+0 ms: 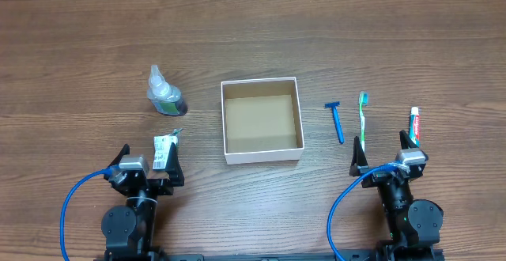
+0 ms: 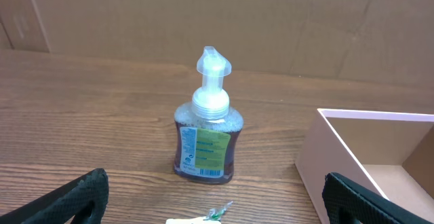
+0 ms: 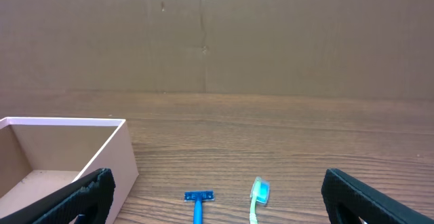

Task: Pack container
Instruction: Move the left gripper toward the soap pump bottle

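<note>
The container (image 1: 262, 153), a square shallow box with white walls and brown cardboard inside, sits mid-table and holds nothing. It also shows in the left wrist view (image 2: 339, 149) and the right wrist view (image 3: 115, 149). A clear pump bottle (image 1: 165, 92) lies left of it, seen standing in the left wrist view (image 2: 205, 125). A small white packet (image 1: 165, 150) lies between the fingers of my left gripper (image 1: 149, 166), which is open and empty. A blue razor (image 1: 337, 121), a green toothbrush (image 1: 363, 119) and a toothpaste tube (image 1: 414, 124) lie to the right. My right gripper (image 1: 385, 154) is open and empty.
A brown cardboard wall (image 3: 203, 34) stands behind the wooden table. Blue cables (image 1: 75, 206) loop beside both arm bases at the front edge.
</note>
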Available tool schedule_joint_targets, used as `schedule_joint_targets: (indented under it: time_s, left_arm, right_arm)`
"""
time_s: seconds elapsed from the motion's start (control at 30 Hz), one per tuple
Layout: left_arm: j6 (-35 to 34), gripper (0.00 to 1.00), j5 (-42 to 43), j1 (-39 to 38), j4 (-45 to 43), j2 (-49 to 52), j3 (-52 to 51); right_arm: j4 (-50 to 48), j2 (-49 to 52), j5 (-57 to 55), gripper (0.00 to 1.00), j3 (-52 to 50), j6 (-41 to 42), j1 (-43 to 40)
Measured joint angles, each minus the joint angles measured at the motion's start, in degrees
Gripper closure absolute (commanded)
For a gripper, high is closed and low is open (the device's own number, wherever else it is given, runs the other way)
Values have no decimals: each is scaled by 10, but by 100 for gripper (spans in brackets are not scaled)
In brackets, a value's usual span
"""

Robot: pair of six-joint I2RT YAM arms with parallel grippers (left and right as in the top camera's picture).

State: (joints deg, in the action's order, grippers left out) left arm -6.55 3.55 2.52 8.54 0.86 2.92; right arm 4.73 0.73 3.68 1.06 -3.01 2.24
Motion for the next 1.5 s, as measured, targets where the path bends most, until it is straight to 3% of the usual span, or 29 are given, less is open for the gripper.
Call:
schedule_joint_targets:
  time_s: [1.5]
  left_arm:
    - [-22,0,18,0,-1,0,0]
  right_arm:
    - [0,0,0,0,0,0,0]
